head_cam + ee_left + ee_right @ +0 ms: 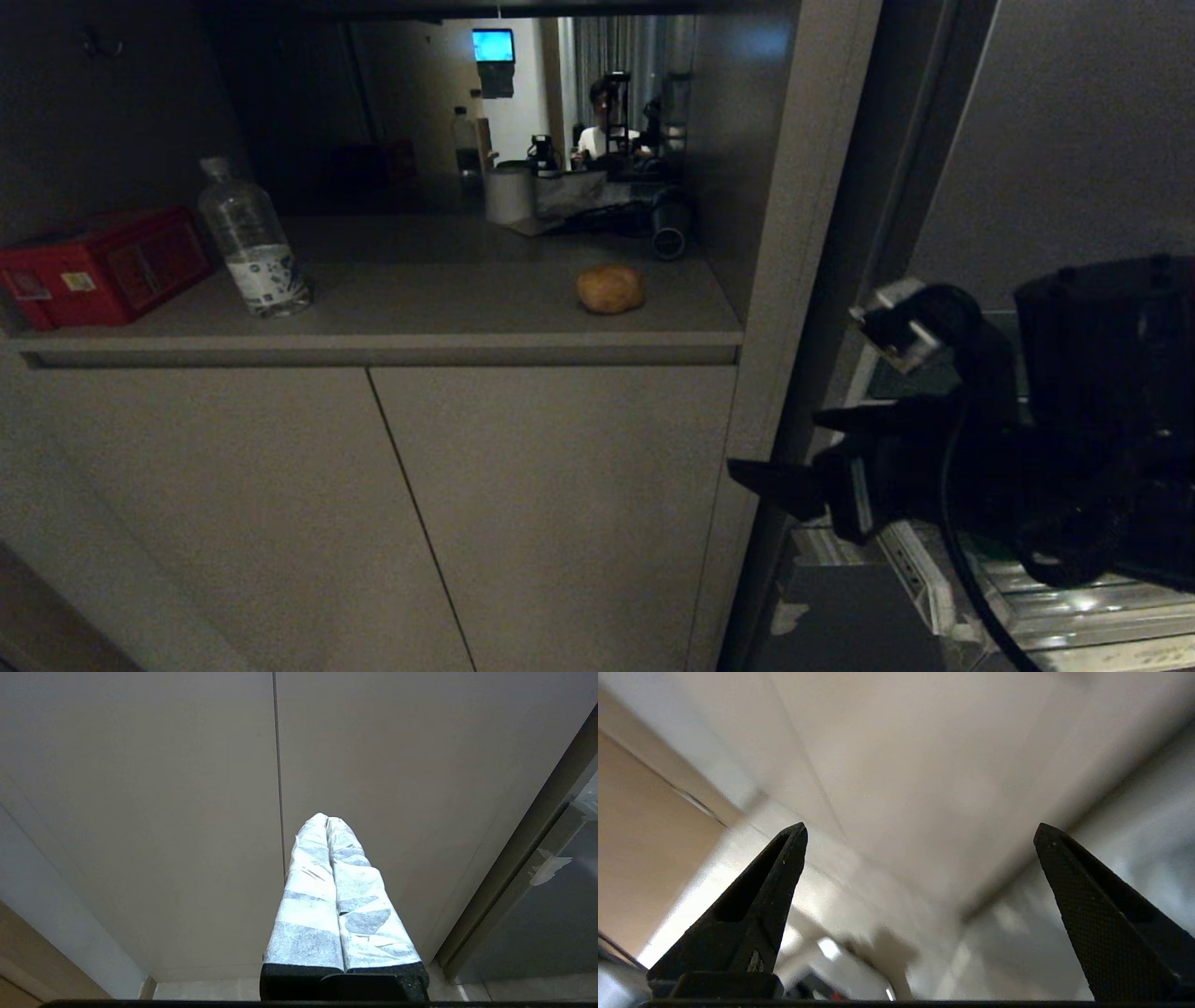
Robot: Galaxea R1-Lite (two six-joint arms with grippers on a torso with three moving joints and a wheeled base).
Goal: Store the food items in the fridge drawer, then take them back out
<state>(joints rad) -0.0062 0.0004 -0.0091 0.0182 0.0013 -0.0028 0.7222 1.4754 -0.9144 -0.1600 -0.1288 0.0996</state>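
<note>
Right gripper, jaws wide apart and empty, hangs beside the fridge drawer, seemingly readying for the potato on the counter shelf; left gripper pressed together, parked.

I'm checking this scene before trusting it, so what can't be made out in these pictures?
- Drawer, head view: the right arm covers most of it and the frame edge cuts it off, so its contents are hidden.
- Green pepper: in no view.
- Right wrist view: blurred beyond the open right gripper.
- Left gripper: shut, facing only cabinet doors.
- Potato: plain on the shelf.
</note>
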